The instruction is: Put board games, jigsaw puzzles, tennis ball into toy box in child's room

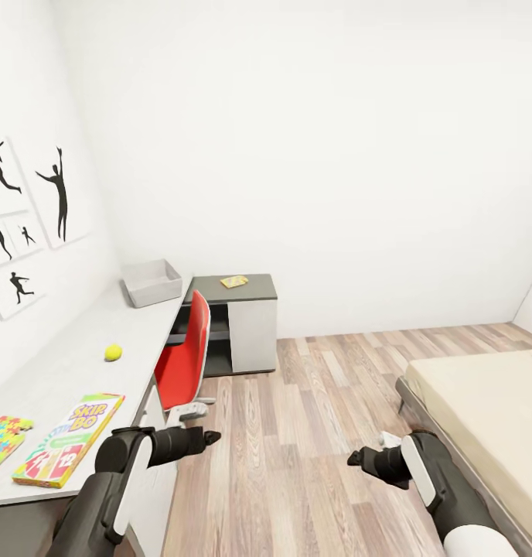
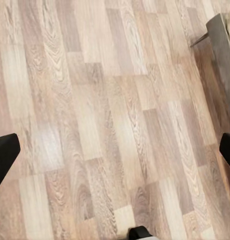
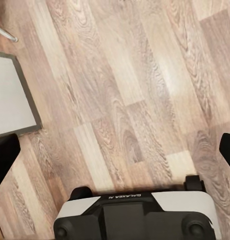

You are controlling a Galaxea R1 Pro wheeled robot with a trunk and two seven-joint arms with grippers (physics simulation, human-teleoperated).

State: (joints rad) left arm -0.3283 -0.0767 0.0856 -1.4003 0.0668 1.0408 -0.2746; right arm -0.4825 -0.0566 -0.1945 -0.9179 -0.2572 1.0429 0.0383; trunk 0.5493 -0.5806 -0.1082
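Both grippers, left (image 1: 212, 438) and right (image 1: 352, 459), spread wide, empty. Approach step: next, reach the Skip-Bo board game (image 1: 69, 438) at table (image 1: 73, 357) near edge.

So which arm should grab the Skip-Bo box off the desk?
Probably the left. The left gripper hangs open just beside the table, close to the board game. The right gripper, also open, hangs over the floor near the bed.
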